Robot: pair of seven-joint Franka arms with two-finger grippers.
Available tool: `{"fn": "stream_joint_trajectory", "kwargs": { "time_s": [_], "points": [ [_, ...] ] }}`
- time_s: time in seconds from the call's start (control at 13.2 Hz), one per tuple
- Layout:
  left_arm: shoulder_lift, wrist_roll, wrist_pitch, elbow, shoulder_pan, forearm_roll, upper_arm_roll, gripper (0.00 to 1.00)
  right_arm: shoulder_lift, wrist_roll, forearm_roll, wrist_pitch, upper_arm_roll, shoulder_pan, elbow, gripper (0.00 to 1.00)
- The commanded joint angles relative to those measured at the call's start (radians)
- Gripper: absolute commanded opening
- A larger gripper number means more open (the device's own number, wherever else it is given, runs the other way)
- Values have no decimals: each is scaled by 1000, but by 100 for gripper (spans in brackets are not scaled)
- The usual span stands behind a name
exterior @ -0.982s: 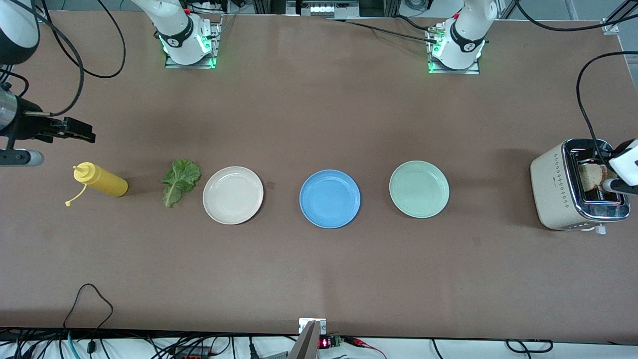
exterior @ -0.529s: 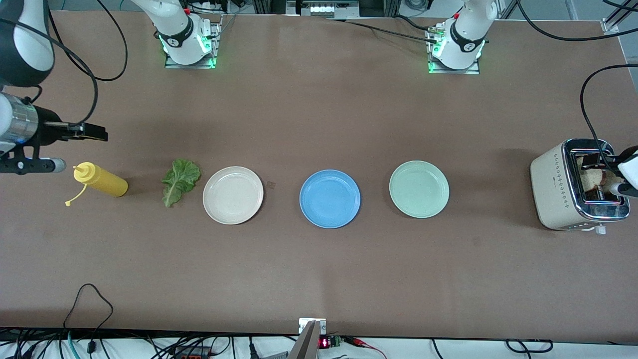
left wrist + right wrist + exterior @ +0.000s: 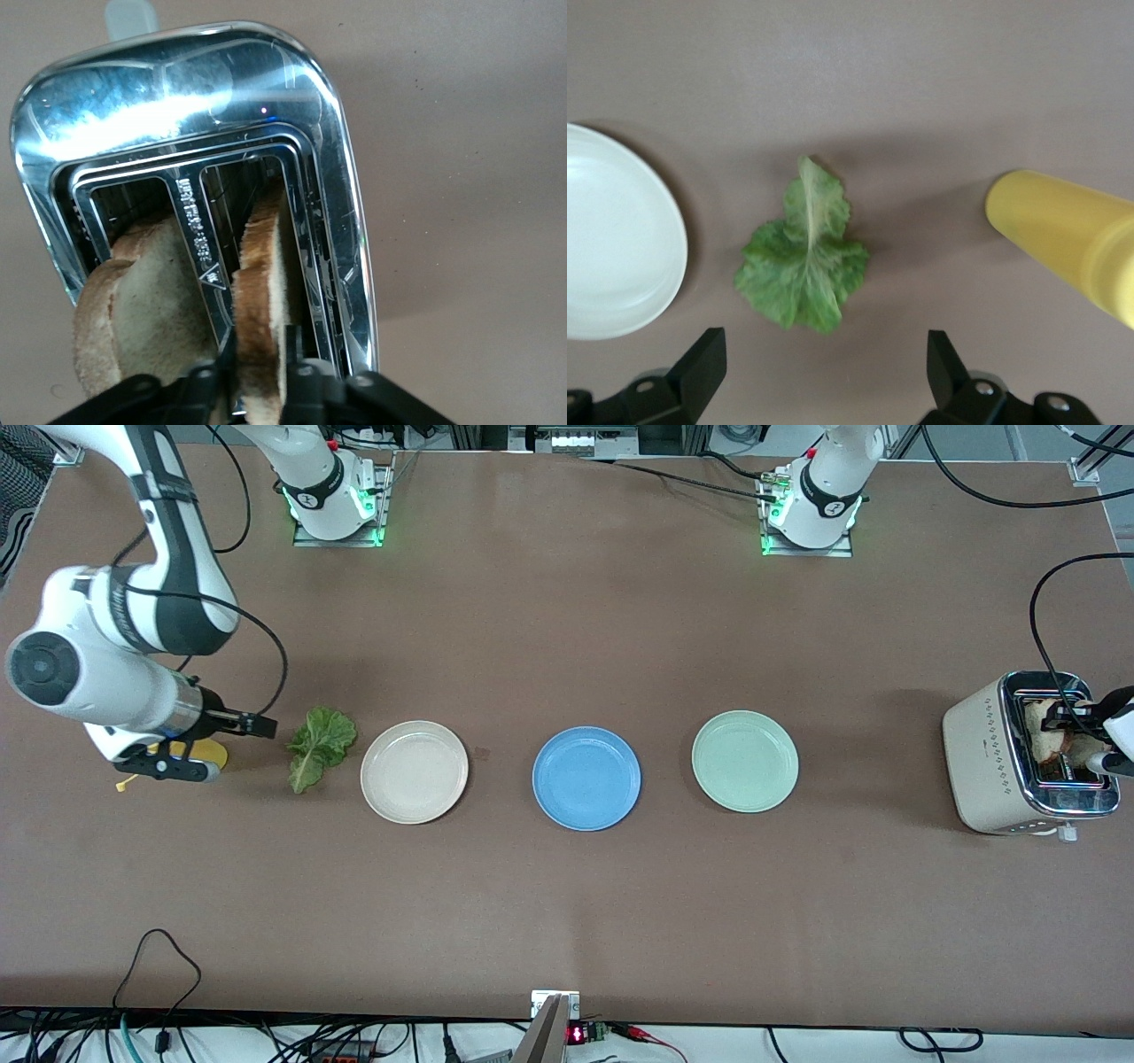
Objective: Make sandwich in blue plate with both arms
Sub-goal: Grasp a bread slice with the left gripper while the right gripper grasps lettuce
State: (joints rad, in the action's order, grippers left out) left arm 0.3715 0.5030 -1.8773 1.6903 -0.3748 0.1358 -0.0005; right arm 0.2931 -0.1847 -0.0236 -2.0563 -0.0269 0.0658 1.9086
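The blue plate (image 3: 586,779) lies bare at the table's middle; no sandwich is in view. Two toasted bread slices stand in the toaster (image 3: 992,757) at the left arm's end. My left gripper (image 3: 1076,728) (image 3: 259,376) is down at one slot, its fingers (image 3: 306,359) closing around a bread slice (image 3: 261,292). The other slice (image 3: 142,310) stands in the neighbouring slot. A green lettuce leaf (image 3: 321,747) (image 3: 802,266) lies beside the cream plate (image 3: 414,771). My right gripper (image 3: 261,726) (image 3: 824,372) hangs open just short of the leaf.
A yellow squeeze bottle (image 3: 211,755) (image 3: 1063,239) lies beside the leaf, mostly hidden under the right hand. A mint-green plate (image 3: 744,761) lies between the blue plate and the toaster. Cables trail at the table's ends.
The right arm has swung in from the table's end over the bottle toward the leaf. The left gripper's fingers are closing around the bread slice in the toaster.
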Motion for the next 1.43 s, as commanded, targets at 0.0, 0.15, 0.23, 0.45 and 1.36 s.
{"fn": "stream_joint_trajectory", "kwargs": {
  "time_s": [0.0,0.15,0.23,0.45,1.36],
  "points": [
    [9,32,14,-24,-10,-18,-13,1,62,-22,-10,-108,1,-1,20,100],
    [-2,32,18,-34,-1,-15,-21,1,130,-38,-10,-172,1,-3,20,100],
    [-17,23,20,-38,2,-12,-42,1,150,-38,-10,-195,1,-1,20,100],
    [-40,2,145,-125,39,98,-127,1,208,-39,-10,-264,1,6,20,100],
    [-40,-305,596,-382,424,-74,-147,1,264,-19,-12,-305,1,12,12,0]
  ]
}}
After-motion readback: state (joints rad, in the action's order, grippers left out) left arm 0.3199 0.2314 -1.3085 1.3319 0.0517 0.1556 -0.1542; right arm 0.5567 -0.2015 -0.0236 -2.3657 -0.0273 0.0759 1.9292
